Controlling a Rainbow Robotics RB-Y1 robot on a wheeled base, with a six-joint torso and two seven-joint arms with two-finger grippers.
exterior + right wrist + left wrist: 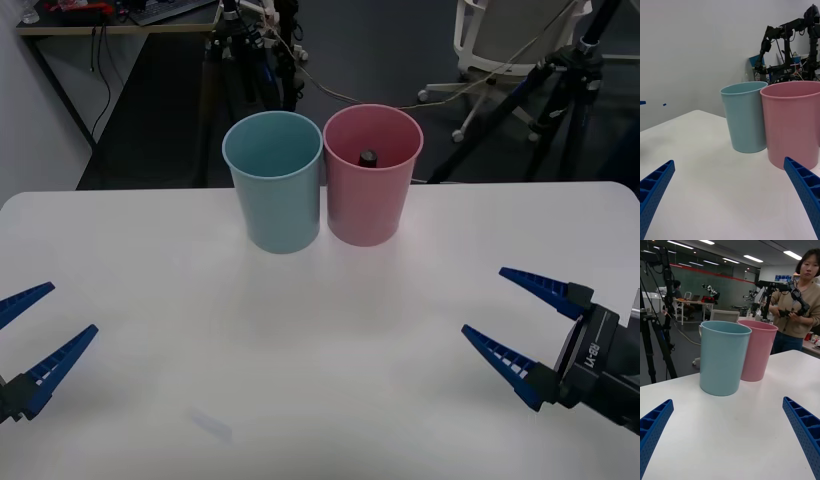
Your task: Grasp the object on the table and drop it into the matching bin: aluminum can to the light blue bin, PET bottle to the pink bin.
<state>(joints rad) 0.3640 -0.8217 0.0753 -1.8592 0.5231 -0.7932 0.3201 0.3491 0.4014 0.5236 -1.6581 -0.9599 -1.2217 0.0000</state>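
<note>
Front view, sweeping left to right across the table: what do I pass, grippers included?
Left gripper, fingers open → light blue bin → pink bin, with the PET bottle's black cap showing inside it → right gripper, fingers open. All over the white table.

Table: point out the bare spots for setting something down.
The table lies bare between the left gripper and right gripper, both open, up to the bins. Crowded: light blue bin and pink bin stand close together, PET bottle inside pink.

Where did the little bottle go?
In the front view, the bottle is inside the pink bin, which stands right of the blue bin.
</note>
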